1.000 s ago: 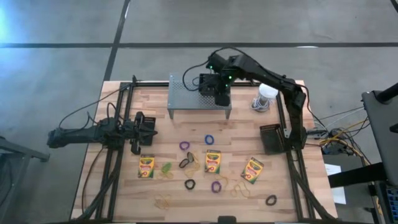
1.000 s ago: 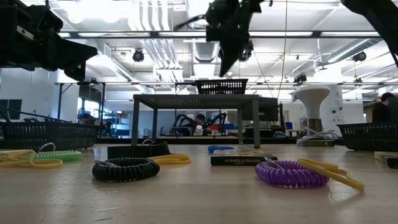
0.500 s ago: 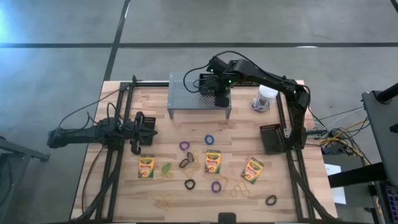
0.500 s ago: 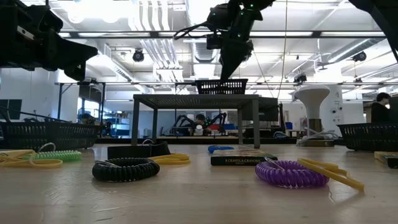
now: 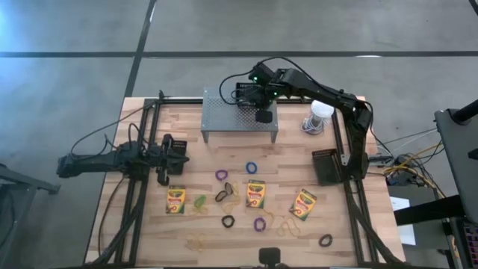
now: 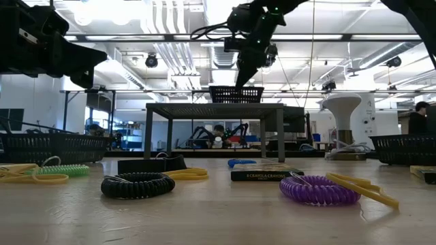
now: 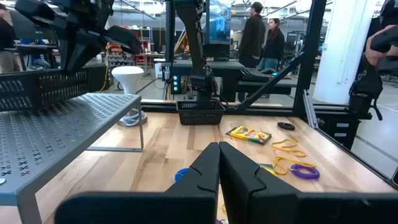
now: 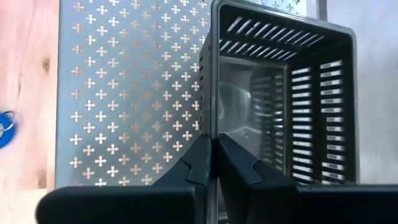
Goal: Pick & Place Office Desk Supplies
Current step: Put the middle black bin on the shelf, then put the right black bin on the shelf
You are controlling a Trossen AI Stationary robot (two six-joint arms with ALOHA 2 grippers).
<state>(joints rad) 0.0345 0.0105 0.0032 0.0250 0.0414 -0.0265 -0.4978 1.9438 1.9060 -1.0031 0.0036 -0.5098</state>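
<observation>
Three crayon boxes lie flat on the wooden table in the high view: one at the left, one in the middle and one at the right. Around them lie small loop bands, among them a blue one, a purple one and a black one, with thin tan rubber bands between. The right gripper hangs over the grey mesh rack at the far side, at the rim of a black basket standing on it. The left gripper waits raised at the left, clear of the supplies. A white-domed object stands right of the rack.

In the low view, the right gripper points down just above the basket on the rack top. A black coil band and a purple one lie nearest the camera, a crayon box behind them.

In the left wrist view, the left fingers are pressed together on nothing; a crayon box and a purple band lie beyond.

In the right wrist view, the right fingers are clamped together at the basket's near wall; whether they pinch it I cannot tell.
</observation>
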